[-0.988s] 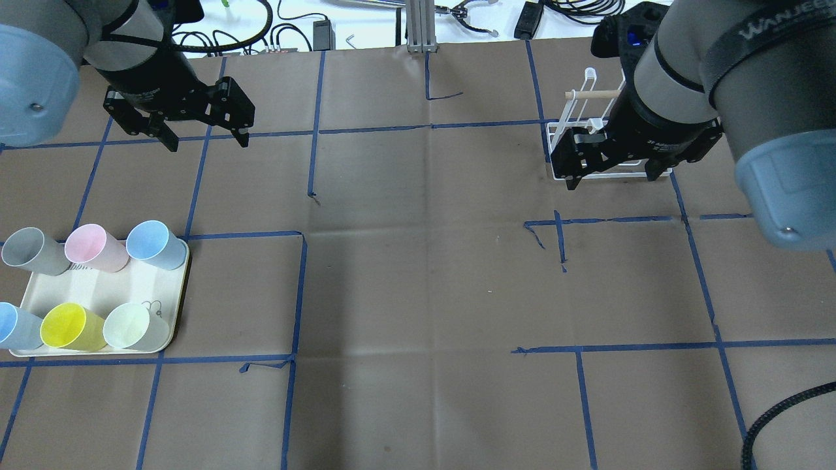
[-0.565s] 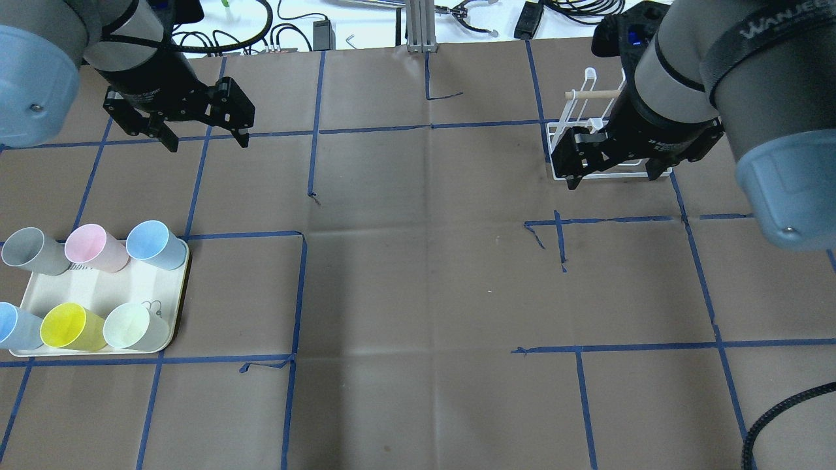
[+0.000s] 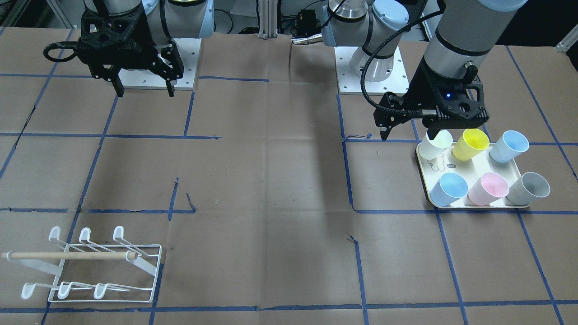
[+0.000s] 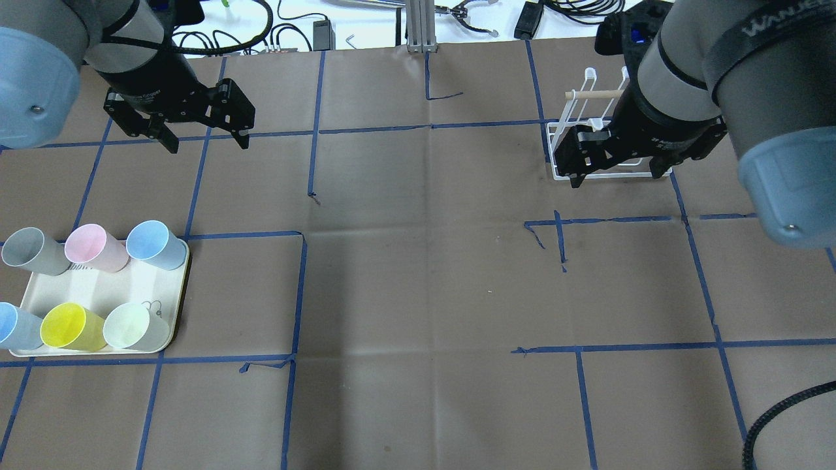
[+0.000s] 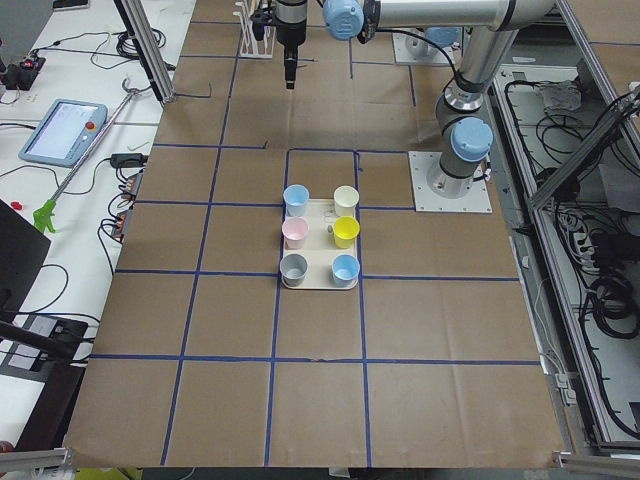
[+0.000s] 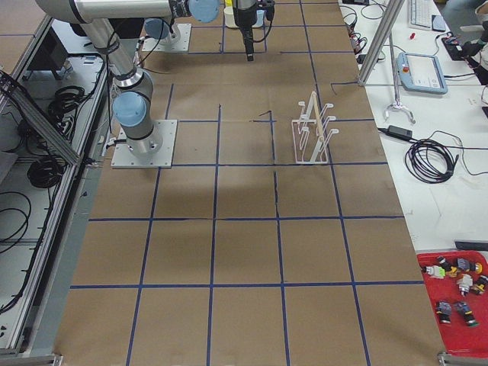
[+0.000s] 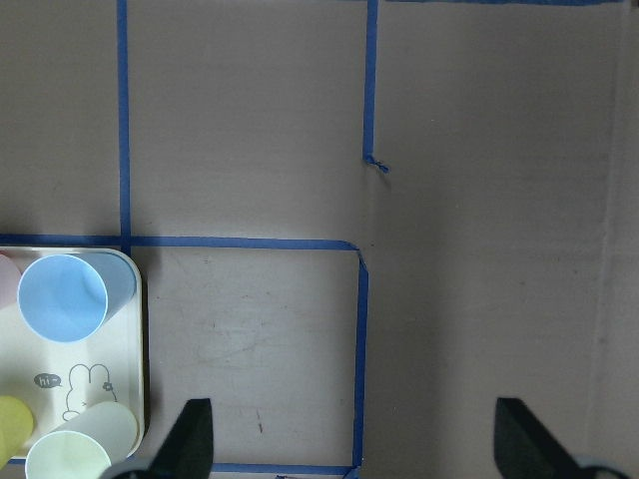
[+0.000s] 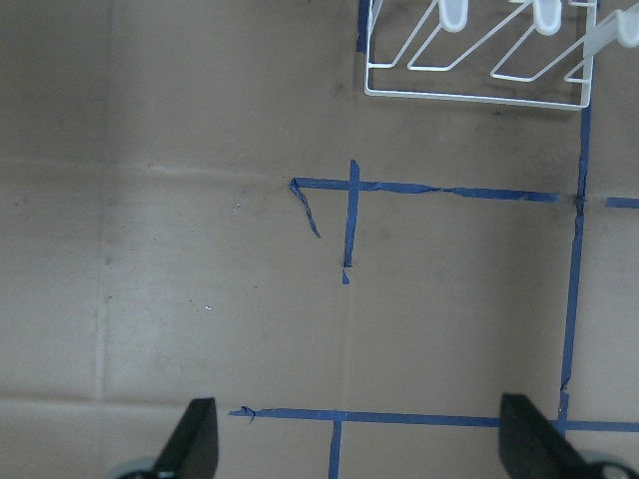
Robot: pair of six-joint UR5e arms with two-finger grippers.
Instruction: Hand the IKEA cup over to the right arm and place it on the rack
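Observation:
Several coloured cups stand on a cream tray [image 4: 111, 284] at the table's left: grey [image 4: 26, 248], pink [image 4: 88, 245], blue [image 4: 150, 241], yellow [image 4: 65, 325] and pale green [image 4: 130, 325] among them. My left gripper [image 4: 202, 140] is open and empty, hovering beyond the tray; in its wrist view the blue cup [image 7: 65, 297] and pale green cup [image 7: 75, 454] sit to the left of the open fingers. My right gripper [image 4: 614, 173] is open and empty, hovering over bare table, short of the white wire rack [image 4: 568, 140] with its wooden dowel. The rack [image 3: 90, 271] holds no cup.
Blue tape lines cross the brown paper table cover [image 4: 424, 274]. Cables and an aluminium post [image 4: 421, 26] lie beyond the far edge. The two arm bases [image 3: 370, 76] stand at the robot's side of the table.
The right gripper has stayed still, short of the rack. The left gripper and the cups have stayed where they were.

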